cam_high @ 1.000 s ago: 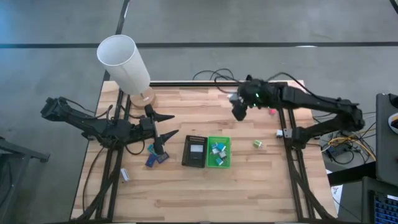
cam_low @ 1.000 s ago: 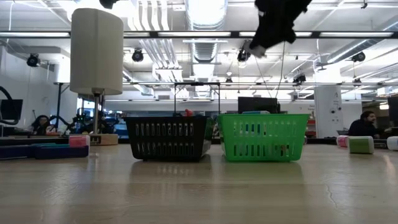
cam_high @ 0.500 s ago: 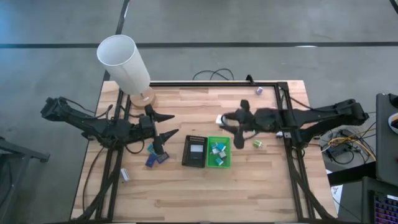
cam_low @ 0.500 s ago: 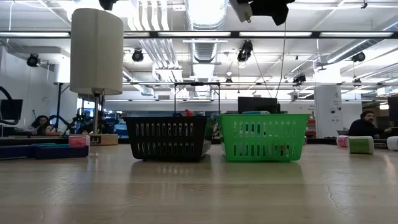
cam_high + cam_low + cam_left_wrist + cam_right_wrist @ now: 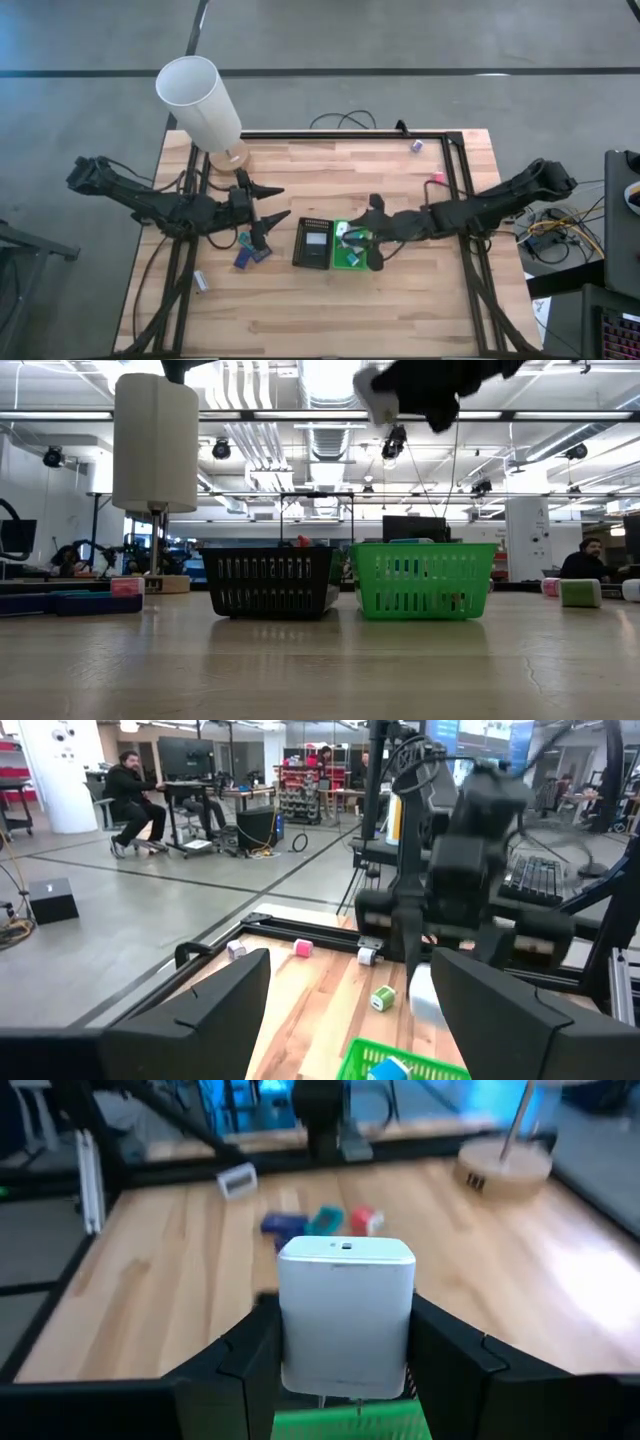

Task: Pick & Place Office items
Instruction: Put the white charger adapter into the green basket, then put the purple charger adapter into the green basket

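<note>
My right gripper point(image 5: 354, 236) reaches from the table's right over the green tray point(image 5: 362, 262) and is shut on a white block point(image 5: 345, 1315). The low view shows that block point(image 5: 374, 398) high above the table. More small blocks lie inside the green tray, and a black tray point(image 5: 312, 243) stands beside it. My left gripper point(image 5: 272, 203) hovers open left of the black tray, above dark-blue and teal items point(image 5: 250, 252). A pink block point(image 5: 437, 178) and a purple one point(image 5: 417, 145) lie on the wood at far right. A green block point(image 5: 382, 997) lies right of the green tray. My right gripper pinches the white block by its two opposite side faces point(image 5: 290, 1330) between the two fingers point(image 5: 440, 1350). The fingers come from the table's right, roughly level. The block is lifted clear, above the green tray point(image 5: 350, 1425).
A tall white lampshade point(image 5: 198, 100) stands on its wooden base at the table's far left corner. A small white item point(image 5: 200, 283) lies near the left edge. Black frame rails point(image 5: 470, 270) run along both sides. The near half of the table is bare wood.
My right gripper has swept from the far right part of the table toward the left and near side. It now stands over the green tray and has stayed shut on the white block. The left arm has kept still.
</note>
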Robot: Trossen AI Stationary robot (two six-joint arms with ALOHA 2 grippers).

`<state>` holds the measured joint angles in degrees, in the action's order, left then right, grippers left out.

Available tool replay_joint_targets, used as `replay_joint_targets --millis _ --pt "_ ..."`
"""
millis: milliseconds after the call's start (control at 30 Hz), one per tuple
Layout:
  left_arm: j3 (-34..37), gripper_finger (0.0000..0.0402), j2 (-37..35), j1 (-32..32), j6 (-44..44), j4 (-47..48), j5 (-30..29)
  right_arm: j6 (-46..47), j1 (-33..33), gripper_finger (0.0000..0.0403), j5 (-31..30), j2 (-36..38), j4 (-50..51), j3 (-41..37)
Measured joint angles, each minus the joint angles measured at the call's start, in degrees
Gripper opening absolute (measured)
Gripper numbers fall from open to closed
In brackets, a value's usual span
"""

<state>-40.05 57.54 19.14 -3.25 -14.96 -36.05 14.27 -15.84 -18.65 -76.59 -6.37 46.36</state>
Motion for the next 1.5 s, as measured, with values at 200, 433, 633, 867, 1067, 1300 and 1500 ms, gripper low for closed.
replay_joint_targets --millis 200,433,633,867,1067,1300,1500 --pt "0.0 0.0284 0.0 0.0 0.0 0.0 0.0 5.7 0.6 0.0166 0.2 -7.3 0.1 -0.4" --pt "0.0 0.0284 0.0 0.0 0.0 0.0 0.0 10.9 1.8 0.0166 6.2 -13.9 0.8 0.2" --pt "0.0 0.0284 0.0 0.0 -0.1 0.3 0.0 15.8 2.7 0.0166 8.9 -15.1 6.9 0.2" --pt "0.0 0.0285 0.0 0.0 -0.2 0.5 0.0 18.9 2.8 0.0166 10.4 -14.1 13.2 0.3" --pt "0.0 0.0285 0.0 0.0 -0.2 0.5 0.0 19.8 2.7 0.0193 11.4 -13.9 14.7 0.2" --pt "0.0 0.0285 0.0 0.0 -0.2 0.5 0.0 19.3 2.7 0.0337 11.5 -13.5 14.9 1.3" --pt "0.0 0.0285 0.0 0.0 -0.2 0.5 0.0 17.3 2.9 0.0355 11.7 -12.3 18.5 4.5"
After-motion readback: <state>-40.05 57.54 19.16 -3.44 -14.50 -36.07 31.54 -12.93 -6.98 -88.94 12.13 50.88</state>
